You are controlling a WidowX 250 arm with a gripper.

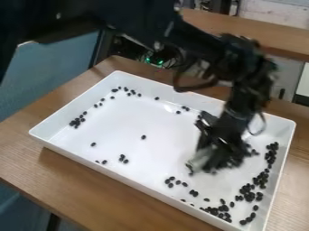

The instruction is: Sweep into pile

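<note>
Black beans (249, 196) look only partly gathered in the white tray (114, 124), so I'd next sweep strays (143, 137) toward the right-hand ones, though I can't tell how wide my jaws stand.

white tray (120, 122): 1 | black beans (249, 196): dozens, exact count unclear | robot arm (199, 47): 1 | wooden surfaces (78, 189): 2

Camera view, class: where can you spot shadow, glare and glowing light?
Camera view: a soft shadow darkens the table along the near left side of the tray; pale glare brightens the tray's floor toward its far side; small green lights glow behind it.
</note>
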